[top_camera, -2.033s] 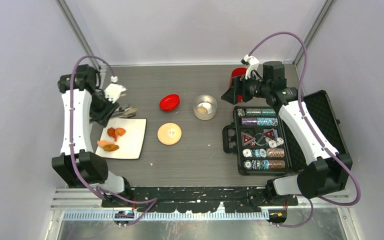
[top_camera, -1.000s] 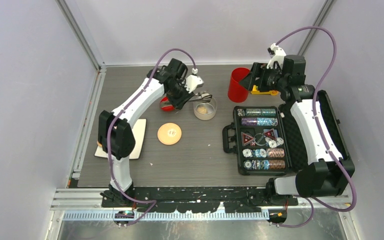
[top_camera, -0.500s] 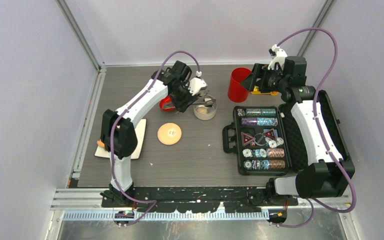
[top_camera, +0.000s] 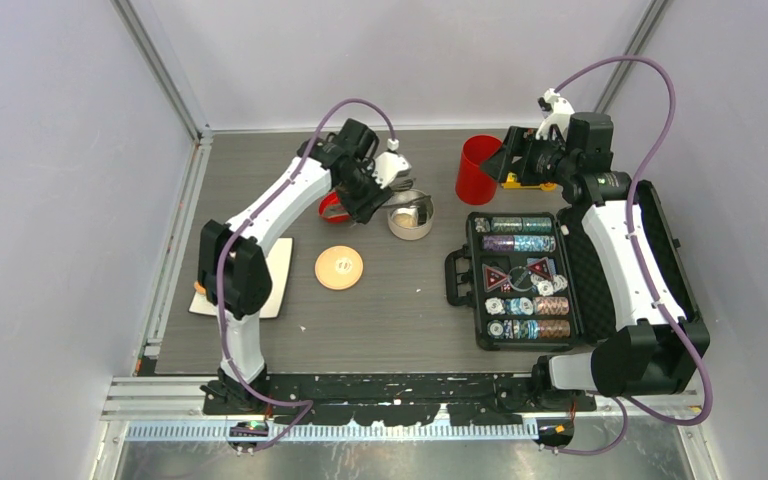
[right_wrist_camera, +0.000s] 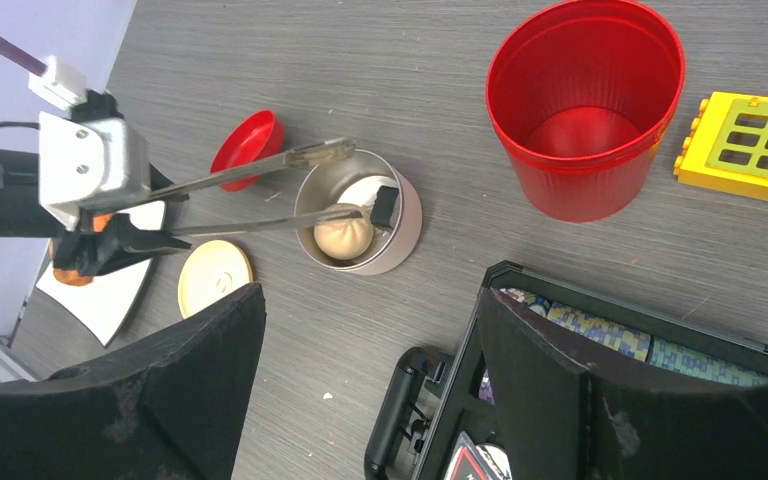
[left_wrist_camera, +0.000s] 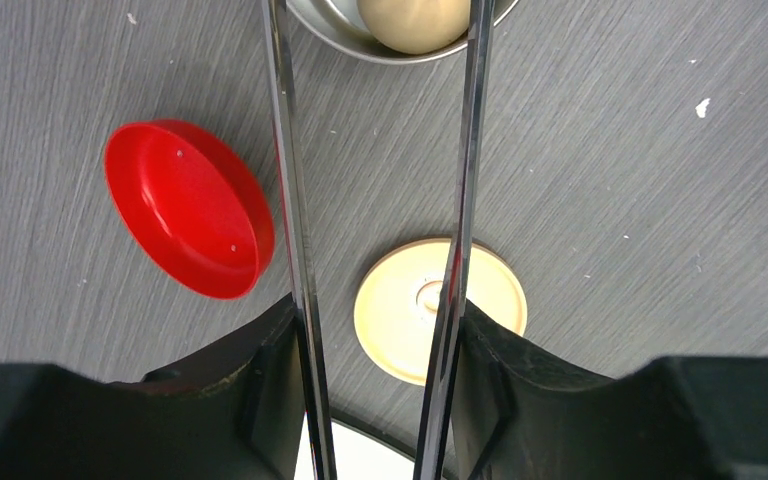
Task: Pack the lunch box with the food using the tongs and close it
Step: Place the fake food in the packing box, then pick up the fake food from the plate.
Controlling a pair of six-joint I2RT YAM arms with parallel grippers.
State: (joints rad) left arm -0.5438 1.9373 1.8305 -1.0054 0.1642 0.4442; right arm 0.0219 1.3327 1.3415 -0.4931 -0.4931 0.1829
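Note:
My left gripper is shut on the tongs, one silver arm against each finger. It also shows in the top view and in the right wrist view. The tongs' tips stand spread apart over the lunch box, a small steel tin. Nothing is between the tips. A tan round piece of food and a whitish piece with a dark part lie in the tin. The tan lid lies flat to its near left. My right gripper hangs open and empty at the back right.
A small red lid lies left of the tin. A red cup and a yellow block stand at the back right. The open black chip case is on the right. A white plate with orange food sits left.
The tongs' arms have spread wider over the tin as my left gripper eased its squeeze. The left arm moved a long way across and down. The right arm has stayed still for the last second.

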